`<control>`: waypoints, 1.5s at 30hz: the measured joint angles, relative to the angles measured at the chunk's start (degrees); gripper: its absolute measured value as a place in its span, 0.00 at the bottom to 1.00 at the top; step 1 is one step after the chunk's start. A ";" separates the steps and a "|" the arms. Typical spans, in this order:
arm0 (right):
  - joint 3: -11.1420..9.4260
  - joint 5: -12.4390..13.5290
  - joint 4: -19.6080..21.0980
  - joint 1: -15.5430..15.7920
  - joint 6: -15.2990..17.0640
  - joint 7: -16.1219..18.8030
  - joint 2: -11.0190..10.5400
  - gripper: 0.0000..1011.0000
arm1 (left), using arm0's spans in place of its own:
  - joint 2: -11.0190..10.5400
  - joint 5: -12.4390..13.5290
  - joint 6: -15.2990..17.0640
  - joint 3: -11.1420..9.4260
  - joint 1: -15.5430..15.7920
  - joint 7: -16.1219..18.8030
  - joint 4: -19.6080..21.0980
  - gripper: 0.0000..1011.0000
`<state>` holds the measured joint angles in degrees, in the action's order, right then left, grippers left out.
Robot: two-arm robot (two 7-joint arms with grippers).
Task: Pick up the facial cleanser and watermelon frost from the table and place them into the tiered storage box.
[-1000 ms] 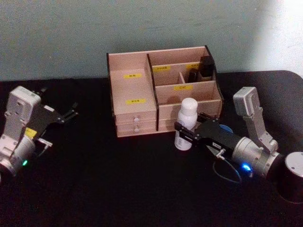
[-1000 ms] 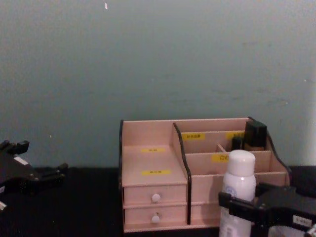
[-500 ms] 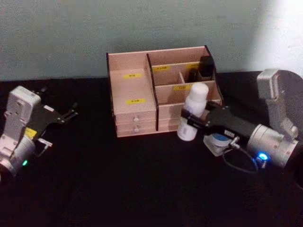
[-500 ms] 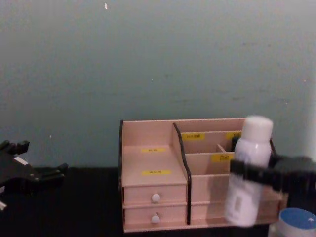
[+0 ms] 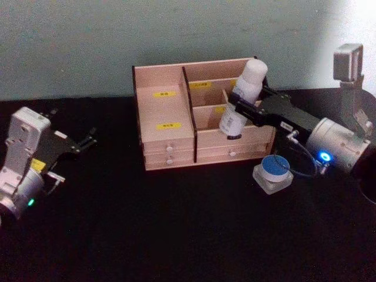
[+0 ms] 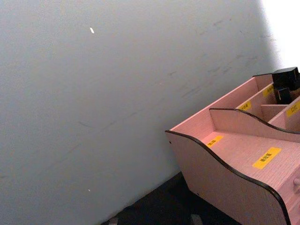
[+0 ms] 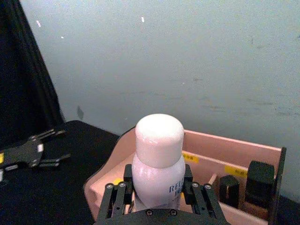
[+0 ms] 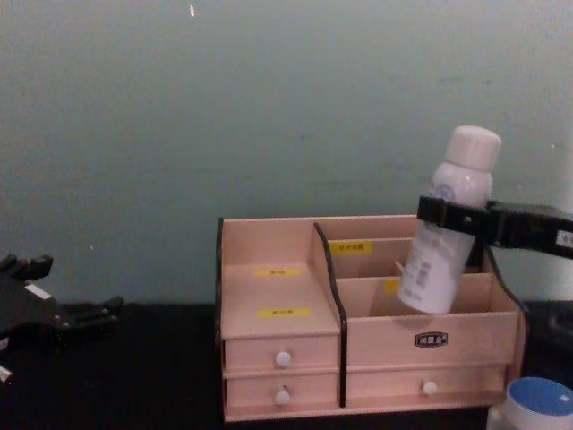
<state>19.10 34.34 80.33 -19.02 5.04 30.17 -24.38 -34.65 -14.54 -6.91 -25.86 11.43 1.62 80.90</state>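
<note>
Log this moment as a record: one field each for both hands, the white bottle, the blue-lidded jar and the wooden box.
right hand: shut on the white bottle, raised over the box's right side
white bottle: tilted, off the table; cannot tell if its base is inside a compartment
jar: on the black table, in front of the box's right end, apart from it
wooden box: at the back of the table, drawers closed
left hand: open, idle on the left, away from the box
</note>
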 joint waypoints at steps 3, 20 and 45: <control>0.78 -0.11 -1.63 -1.83 -0.09 -0.77 0.70 0.59 | 0.00 0.00 0.00 0.00 0.00 0.00 0.00 0.99; 3.82 -4.24 -11.87 -10.60 -4.92 -2.74 5.65 0.59 | 0.00 0.00 0.00 0.00 0.00 0.00 0.00 0.99; 3.22 -10.14 -26.32 -17.79 -9.75 -3.01 12.28 0.59 | 0.00 0.00 0.00 0.00 0.00 0.00 0.00 0.99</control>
<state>22.33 24.20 54.01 -36.81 -4.71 27.16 -12.09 -34.65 -14.55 -6.91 -25.86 11.43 1.62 80.90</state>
